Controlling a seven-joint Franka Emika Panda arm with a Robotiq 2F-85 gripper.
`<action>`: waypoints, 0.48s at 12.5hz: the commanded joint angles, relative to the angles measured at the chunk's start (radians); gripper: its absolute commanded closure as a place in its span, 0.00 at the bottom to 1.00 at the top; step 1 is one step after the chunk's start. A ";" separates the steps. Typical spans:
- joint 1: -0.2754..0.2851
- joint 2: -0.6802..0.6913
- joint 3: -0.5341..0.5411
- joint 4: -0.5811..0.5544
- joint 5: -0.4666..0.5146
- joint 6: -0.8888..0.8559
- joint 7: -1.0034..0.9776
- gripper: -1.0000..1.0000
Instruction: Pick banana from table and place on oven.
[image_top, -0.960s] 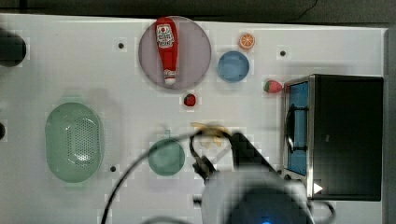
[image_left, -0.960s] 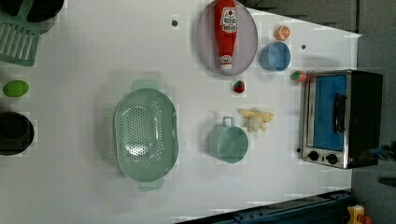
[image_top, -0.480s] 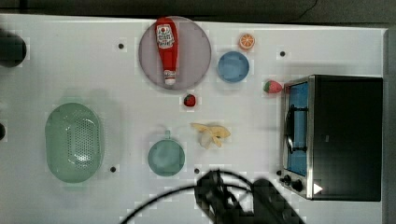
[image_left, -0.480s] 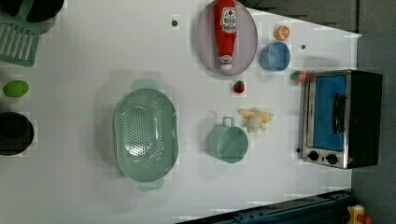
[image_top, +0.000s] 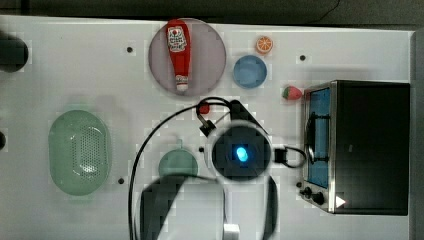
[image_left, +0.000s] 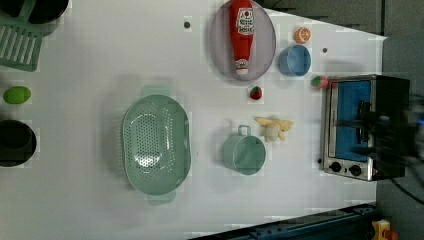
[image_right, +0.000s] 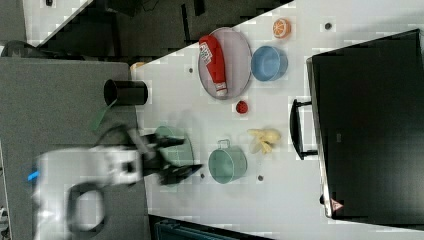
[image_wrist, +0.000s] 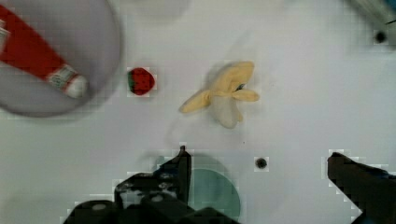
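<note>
Spread wide and empty, the gripper (image_wrist: 254, 172) hangs over the table (image_left: 100, 60), its fingers (image_wrist: 180, 168) short of the banana (image_wrist: 226, 93). That fruit lies on the tabletop between the green cup (image_left: 244, 154) and the oven (image_left: 365, 127), untouched. By the look of it, the approach is under way; next the arm must descend, straddle the banana and close.

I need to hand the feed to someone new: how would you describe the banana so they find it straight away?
Start at the toaster oven on the left view's right edge of the white table. Between its glass door and the small green cup lies the banana, flat on the tabletop. It is pale cream-yellow with splayed peel strips, unlike the small red strawberry nearby.
</note>
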 joint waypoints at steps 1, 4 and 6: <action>0.003 0.062 -0.025 -0.045 -0.015 0.136 0.041 0.00; 0.001 0.222 -0.025 -0.068 -0.015 0.318 0.041 0.00; -0.002 0.316 -0.026 -0.087 -0.015 0.437 0.041 0.00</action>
